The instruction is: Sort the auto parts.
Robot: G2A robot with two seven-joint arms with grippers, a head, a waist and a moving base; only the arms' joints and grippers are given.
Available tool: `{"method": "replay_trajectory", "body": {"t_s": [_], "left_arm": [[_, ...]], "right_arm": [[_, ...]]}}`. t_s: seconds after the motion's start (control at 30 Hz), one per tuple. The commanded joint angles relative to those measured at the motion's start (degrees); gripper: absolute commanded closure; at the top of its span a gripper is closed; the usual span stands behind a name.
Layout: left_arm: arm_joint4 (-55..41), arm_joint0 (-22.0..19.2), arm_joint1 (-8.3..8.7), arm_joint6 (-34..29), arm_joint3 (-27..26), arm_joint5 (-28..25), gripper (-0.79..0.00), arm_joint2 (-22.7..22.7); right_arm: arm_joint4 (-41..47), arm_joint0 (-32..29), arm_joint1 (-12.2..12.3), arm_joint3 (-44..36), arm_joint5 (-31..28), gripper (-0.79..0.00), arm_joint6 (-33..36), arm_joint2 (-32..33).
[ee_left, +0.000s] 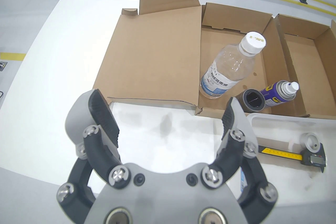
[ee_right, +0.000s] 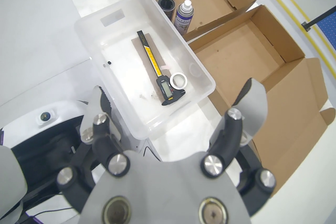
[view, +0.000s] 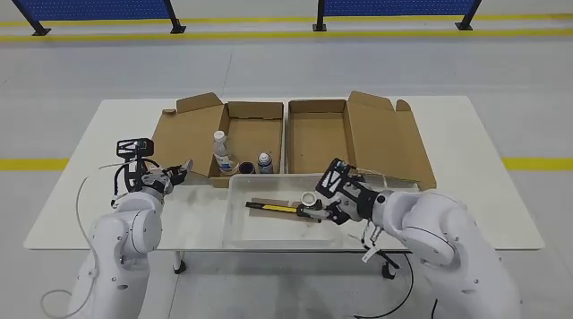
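Observation:
A clear plastic bin [view: 235, 229] at the table's front holds a yellow-and-black digital caliper [ee_right: 155, 64] on a brown strip, with a metal ring [ee_right: 178, 80] beside its display. The left cardboard box [view: 255, 131] contains an upright water bottle [ee_left: 231, 70], a black cylinder [ee_left: 252, 100] and a blue spray can [ee_left: 278, 92]. My left gripper [ee_left: 162, 99] is open and empty over the bare table, left of the bin and in front of that box's flap. My right gripper [ee_right: 176, 87] is open and empty above the bin's right end, near the ring [view: 309, 200].
The right cardboard box [view: 318, 135] is open, its lid flap [view: 398, 144] lying flat to the right. The left box's flap [ee_left: 157, 51] lies flat to the left. A cable [view: 89, 189] runs off the table's left front.

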Motion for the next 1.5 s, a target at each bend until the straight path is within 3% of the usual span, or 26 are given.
{"method": "replay_trajectory", "body": {"t_s": [0.0, 0.1, 0.23, 0.4, 0.47, 0.5, 0.57, 0.63, 0.8, 0.87, 1.03, 1.1, 1.13, 1.2, 1.47], "left_arm": [[0.0, 0.0, 0.00, 0.0, 0.0, 0.0, -0.785, 0.0], [0.0, 0.0, 0.00, 0.0, 0.0, 0.0, -0.785, 0.0], [0.0, 0.0, 0.00, 0.0, 0.0, 0.0, -0.785, 0.0], [0.0, 0.0, 0.00, 0.0, 0.0, 0.0, -0.785, 0.0], [0.0, 0.0, 0.00, 0.0, 0.0, 0.0, -0.785, 0.0], [0.0, 0.0, 0.00, 0.0, 0.0, 0.0, -0.785, 0.0], [0.0, 0.0, 0.00, 0.0, 0.0, 0.0, -0.785, 0.0], [0.0, 0.0, 0.00, 0.0, 0.0, 0.0, -0.785, 0.0], [0.0, 0.0, 0.00, 0.0, 0.0, 0.0, -0.785, 0.0], [0.0, 0.0, 0.00, 0.0, 0.0, 0.0, -0.785, 0.0], [0.0, 0.0, 0.00, 0.0, 0.0, 0.0, -0.785, 0.0], [0.0, 0.0, 0.00, 0.0, 0.0, 0.0, -0.785, 0.0], [0.0, 0.0, 0.00, 0.0, 0.0, 0.0, -0.785, 0.0], [0.0, 0.0, 0.00, 0.0, 0.0, 0.0, -0.785, 0.0], [0.0, 0.0, 0.00, 0.0, 0.0, 0.0, -0.785, 0.0]], "right_arm": [[1.3, 3.5, -0.4, 1.9, 0.8, -0.785, 3.1, -3.0], [2.0, 9.4, -1.3, 5.5, 2.6, -0.785, 9.7, -8.4], [6.0, 16.1, -2.8, 10.8, 6.2, -0.785, 13.5, -13.2], [6.1, 22.8, -4.3, 18.0, 4.9, -0.785, 17.6, -19.2], [5.4, 24.7, -4.8, 21.0, 4.7, -0.773, 17.2, -20.9], [5.6, 25.5, -5.1, 22.4, 4.1, -0.677, 17.1, -21.9], [5.8, 26.7, -5.6, 24.9, 3.5, -0.625, 16.4, -23.4], [6.3, 27.5, -6.1, 27.2, 2.3, -0.502, 15.8, -25.1], [6.3, 29.0, -7.3, 32.4, 0.7, -0.483, 13.4, -28.3], [5.8, 29.3, -7.7, 34.1, 0.5, -0.425, 12.2, -29.4], [3.7, 29.6, -8.8, 38.2, 0.0, -0.382, 9.0, -32.2], [2.3, 29.9, -9.2, 39.8, 0.3, -0.391, 7.1, -33.2], [1.7, 30.0, -9.4, 40.5, 0.3, -0.431, 6.0, -33.6], [-0.6, 30.4, -9.9, 41.7, 0.2, -0.391, 3.7, -34.6], [-0.1, 31.6, -11.7, 47.3, -0.1, -0.376, -0.1, -36.2]]}}
